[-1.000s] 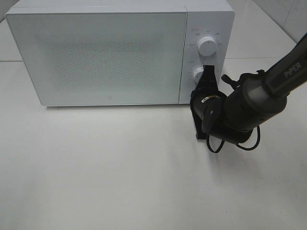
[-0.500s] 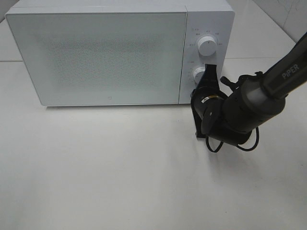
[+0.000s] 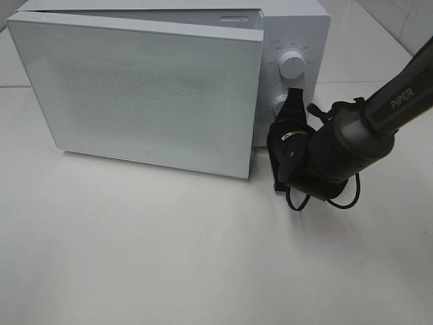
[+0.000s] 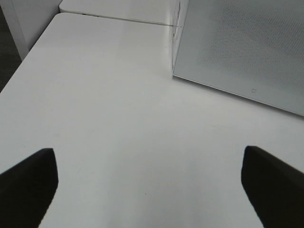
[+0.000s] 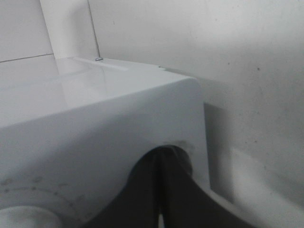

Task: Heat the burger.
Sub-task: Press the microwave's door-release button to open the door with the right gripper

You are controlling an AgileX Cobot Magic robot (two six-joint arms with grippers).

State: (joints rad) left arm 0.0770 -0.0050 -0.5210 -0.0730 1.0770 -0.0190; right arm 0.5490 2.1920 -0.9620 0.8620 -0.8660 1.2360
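White table (image 3: 169, 271) carries a microwave (image 3: 295, 27), door (image 3: 149, 95) ajar at its knob-side edge. Right gripper (image 3: 293, 96) has its fingers (image 5: 159, 190) pressed together, tip at the microwave's control panel just beside the lower knob (image 3: 279, 105). Left gripper (image 4: 151, 185) hangs over bare table near the door's corner, fingers (image 4: 28, 183) spread wide, holding nothing. Burger not seen in any view; can't tell where it is.
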